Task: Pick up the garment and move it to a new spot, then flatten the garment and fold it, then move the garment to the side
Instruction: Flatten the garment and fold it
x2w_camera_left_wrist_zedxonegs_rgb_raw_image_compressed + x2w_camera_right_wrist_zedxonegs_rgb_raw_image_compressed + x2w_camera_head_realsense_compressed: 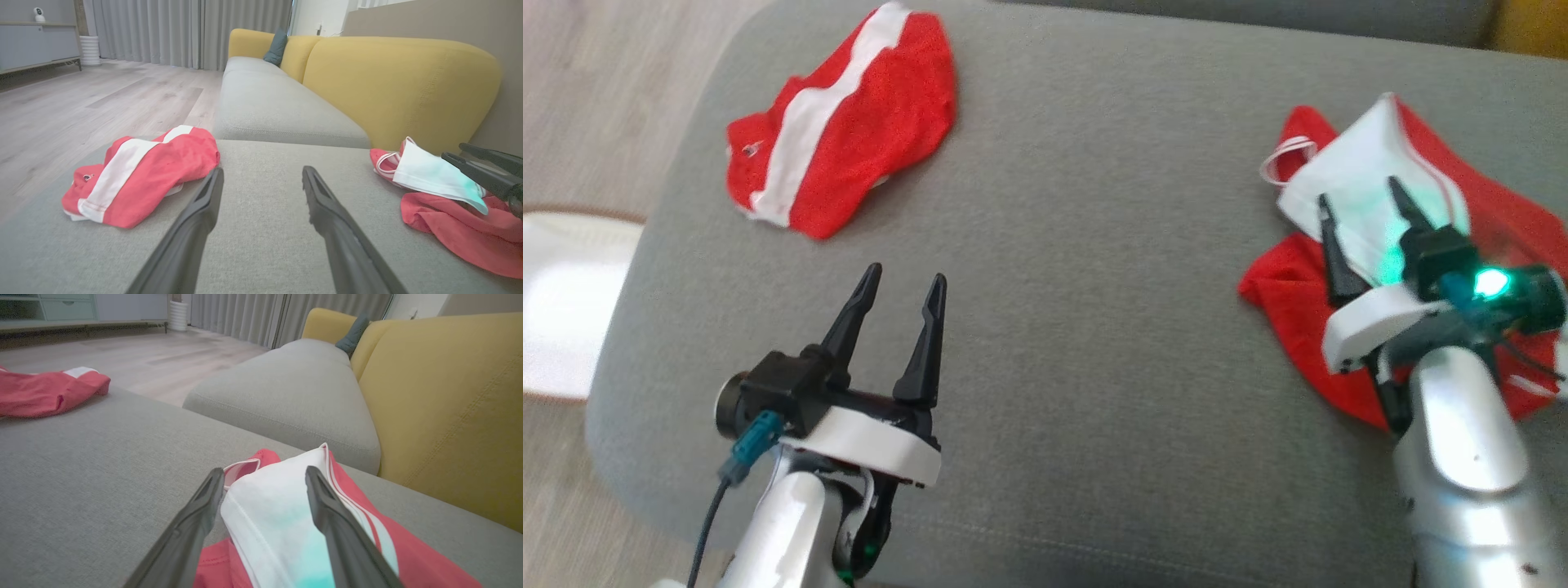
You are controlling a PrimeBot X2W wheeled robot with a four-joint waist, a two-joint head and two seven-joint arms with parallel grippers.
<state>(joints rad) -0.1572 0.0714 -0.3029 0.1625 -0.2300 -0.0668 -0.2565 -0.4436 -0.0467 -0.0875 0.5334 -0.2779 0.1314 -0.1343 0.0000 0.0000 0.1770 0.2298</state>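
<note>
A crumpled red and white garment (1503, 229) lies at the right of the grey cushion (1094, 245). It also shows in the left wrist view (433, 175) and the right wrist view (269, 514). My right gripper (1359, 191) (264, 471) hangs open just over it, one finger on each side of the raised white fold; I cannot tell whether they touch it. A second red garment with a white stripe (849, 122) (139, 175) (45, 392) lies at the far left. My left gripper (907, 273) (263, 170) stands open over bare cushion between the two, holding nothing.
The cushion's left edge drops to a wooden floor (588, 98), where a white object (564, 302) sits. Beyond the cushion runs a grey sofa seat (265, 102) with a yellow backrest (400, 81) close behind the right garment.
</note>
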